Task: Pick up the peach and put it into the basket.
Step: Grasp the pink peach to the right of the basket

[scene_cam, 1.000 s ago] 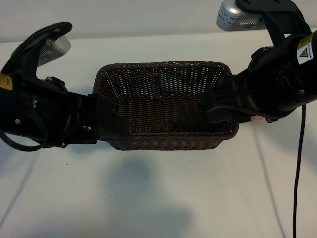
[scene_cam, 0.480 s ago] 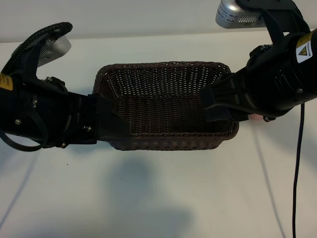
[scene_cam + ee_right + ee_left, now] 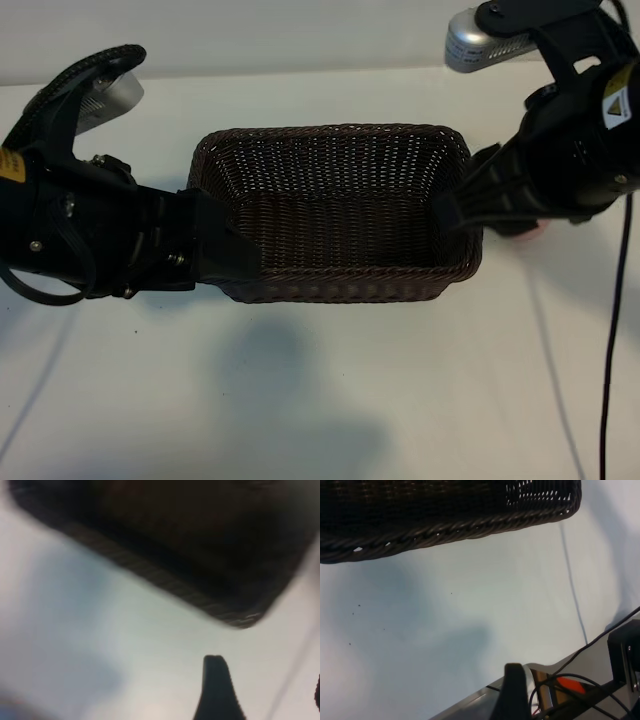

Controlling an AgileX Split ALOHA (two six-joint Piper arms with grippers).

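View from above, facing a white table (image 3: 330,390). A dark brown wicker basket (image 3: 330,132) sits in the middle of it, open side up, with nothing visible inside.

The left arm reaches in from the left. Its end effector (image 3: 228,252) is held well above the basket's left near corner, with the jaws spread wide and nothing in them. From that arm's wrist camera, the basket's (image 3: 445,530) braided rim lies above bare table, and a single dark finger (image 3: 515,692) points towards it.

The right arm comes in from the right. Its end effector (image 3: 466,205) is at the basket's right rim, jaws moderately apart. The right wrist camera gives a blurred look at the basket's (image 3: 165,580) corner and one finger (image 3: 215,687). Only table shows beside that finger, so nothing seems to be gripped.

The peach (image 3: 536,231) shows only as a thin pink sliver beneath the right arm, outside the basket and just beside its right wall. Most of it is hidden by the arm. It rests on the table.

A black cable (image 3: 603,350) hangs down from the right arm at the table's right side.
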